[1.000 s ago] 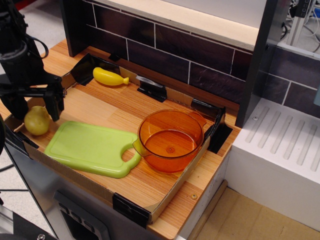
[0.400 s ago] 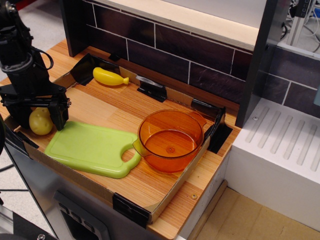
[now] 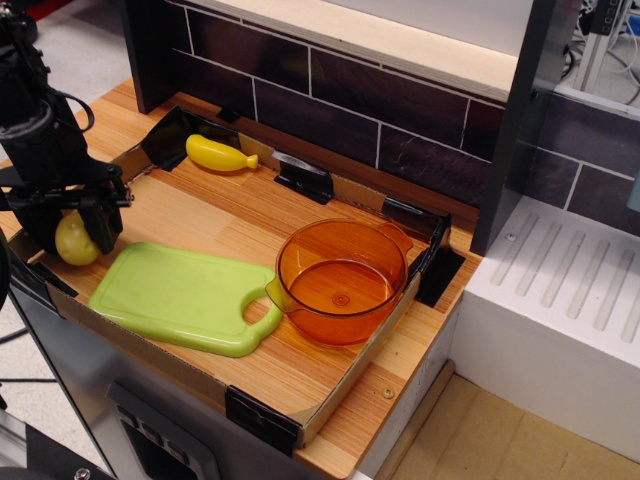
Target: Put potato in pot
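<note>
At the tray's far-left corner the potato (image 3: pixel 75 241) sits between the gripper (image 3: pixel 68 232) fingers, which look closed on it; pot (image 3: pixel 341 280) is way off right, past the cutting board (image 3: pixel 180 296).

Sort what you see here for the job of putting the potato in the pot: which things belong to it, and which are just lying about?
Belong to the job:
potato, at the tray's left edge
orange pot, standing empty
gripper, its fingers around the potato

Just lying about:
green cutting board, beside the pot
yellow banana-like toy, at the back
</note>
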